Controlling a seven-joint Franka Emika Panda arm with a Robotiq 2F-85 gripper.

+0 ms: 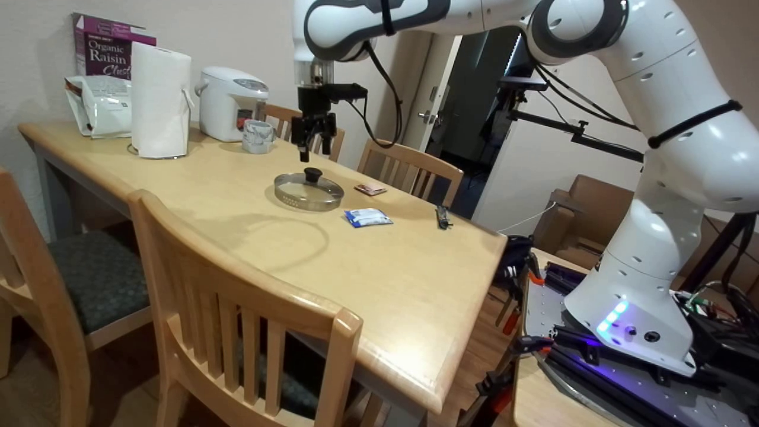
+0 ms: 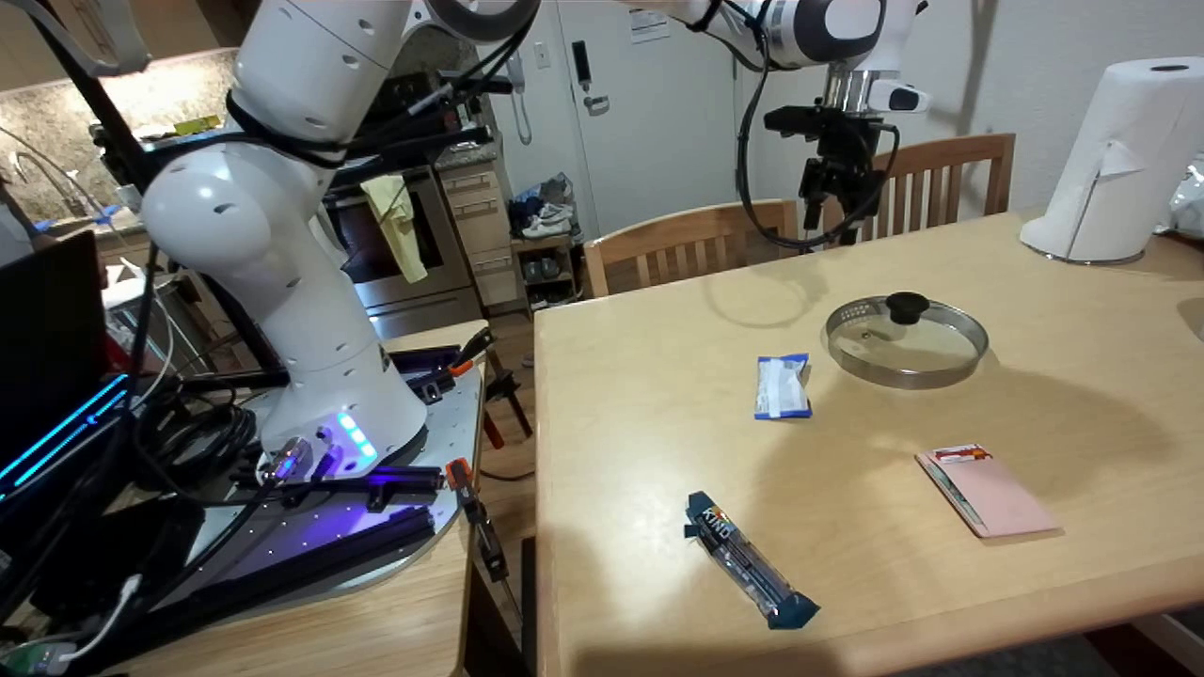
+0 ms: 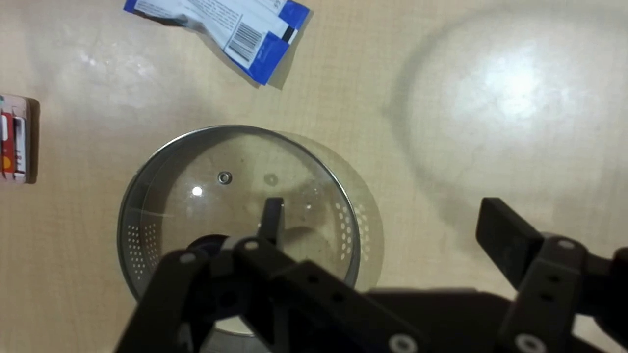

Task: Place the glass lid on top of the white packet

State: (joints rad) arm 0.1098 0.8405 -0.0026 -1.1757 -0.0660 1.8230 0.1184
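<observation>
A black pincer point(image 3: 383, 210) hung above a wooden table point(image 2: 640, 423), jaws spread wide apart. On the table, a round glass lid point(image 2: 905, 346) lay knob-side up, near but apart from a small, blue-edged white packet point(image 2: 781, 387). A KIND bar point(image 2: 750, 566) and pink wallet point(image 2: 999, 498) lay nearby.

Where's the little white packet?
In an exterior view, the white packet lies on the table just left of the glass lid, not touching it.

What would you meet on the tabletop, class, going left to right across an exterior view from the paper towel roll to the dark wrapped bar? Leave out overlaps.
In an exterior view: paper towel roll, white dispenser, glass lid, white packet, dark wrapped bar.
</observation>
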